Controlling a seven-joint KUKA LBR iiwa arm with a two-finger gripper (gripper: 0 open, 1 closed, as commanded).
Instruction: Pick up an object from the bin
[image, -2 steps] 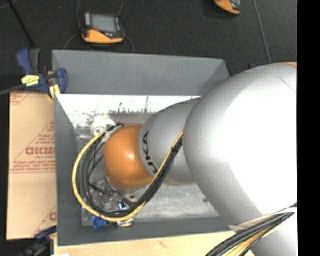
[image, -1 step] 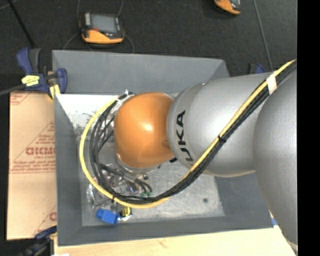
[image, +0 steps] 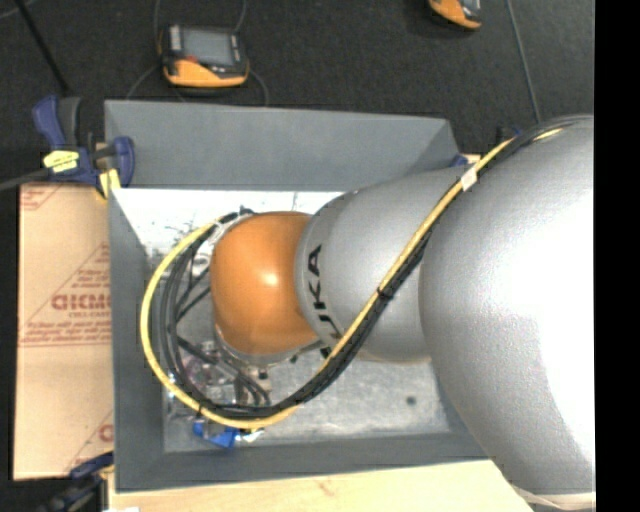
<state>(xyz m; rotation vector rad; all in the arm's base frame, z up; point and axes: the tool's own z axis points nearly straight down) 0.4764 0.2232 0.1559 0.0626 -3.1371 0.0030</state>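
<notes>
One small blue thing (image: 215, 434) lies on the bin floor at the lower left of the frame, just below the cable loop (image: 150, 300). It is the only loose piece you can make out, and its shape is unclear. The gripper (image: 228, 372) hangs just above and to the right of it, under the orange wrist cover (image: 262, 280), low inside the grey bin (image: 280, 150). You cannot tell whether the jaws are spread or pressed together. To do this well, centre over the blue piece, keep off the nearby wall, and watch that the cables don't snag.
</notes>
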